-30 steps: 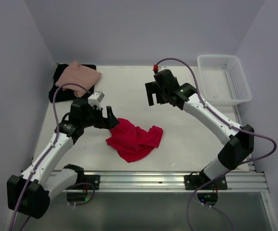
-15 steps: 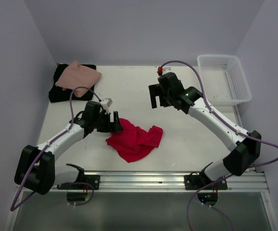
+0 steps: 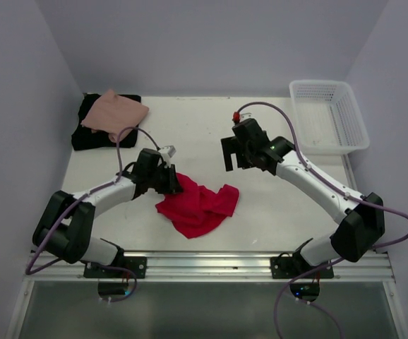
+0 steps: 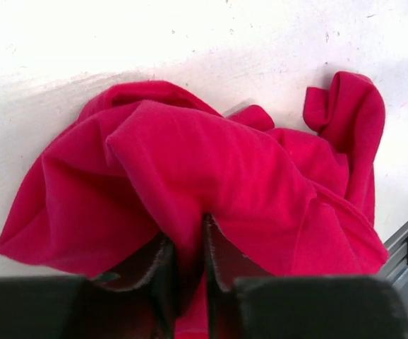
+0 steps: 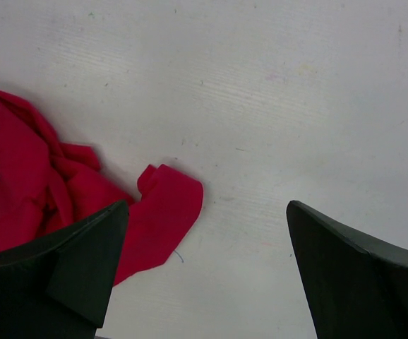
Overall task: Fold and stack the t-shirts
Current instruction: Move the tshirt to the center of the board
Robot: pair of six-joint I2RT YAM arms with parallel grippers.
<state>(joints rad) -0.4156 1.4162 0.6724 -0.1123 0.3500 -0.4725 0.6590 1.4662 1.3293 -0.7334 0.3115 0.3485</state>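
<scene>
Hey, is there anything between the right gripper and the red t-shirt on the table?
Nothing visible. Only bare table separates the open right gripper from the red t-shirt's nearest flap; the left gripper pinches the shirt's opposite side.

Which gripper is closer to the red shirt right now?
Left. The left gripper is shut on a fold of the red shirt; the right gripper hangs open past its far right corner, not touching.

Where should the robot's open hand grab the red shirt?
Probably the loose flap at the right corner of the crumpled bright red cloth t-shirt, from above: it sticks out flat, clear of the bunched folds, opposite where the left gripper pinches.
</scene>
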